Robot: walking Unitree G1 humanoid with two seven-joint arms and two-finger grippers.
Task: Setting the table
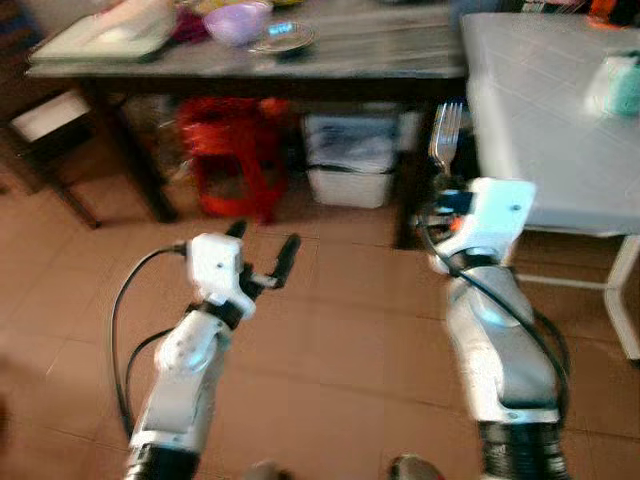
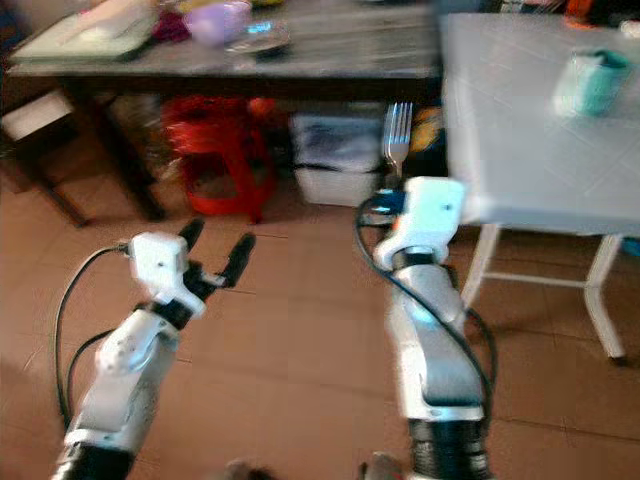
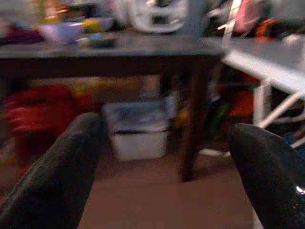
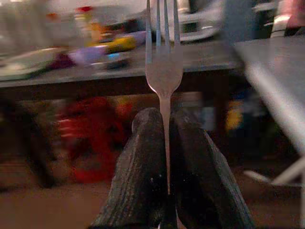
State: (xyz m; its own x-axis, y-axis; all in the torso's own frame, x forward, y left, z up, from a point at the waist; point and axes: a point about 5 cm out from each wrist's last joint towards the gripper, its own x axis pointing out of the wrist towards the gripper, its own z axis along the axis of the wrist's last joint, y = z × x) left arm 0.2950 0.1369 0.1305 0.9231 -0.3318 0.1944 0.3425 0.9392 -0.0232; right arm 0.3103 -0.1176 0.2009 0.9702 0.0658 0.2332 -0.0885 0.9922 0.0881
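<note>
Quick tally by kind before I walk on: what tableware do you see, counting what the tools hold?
Silver metal fork, clamped upright in the right tool: 1
Pale purple bowl on the dark table: 1
Small glass saucer beside that bowl: 1
Teal cup on the white table: 1
Left tool, open and empty: 0
Total: 4

Fork point(image 1: 445, 133) upright in right claw point(image 1: 447, 190)

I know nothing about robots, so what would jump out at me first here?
A silver fork stands upright, pinched between the right gripper's black fingers, near the white table. The left gripper hangs open above the tiled floor. Behind, a purple bowl sits on a dark table.
</note>
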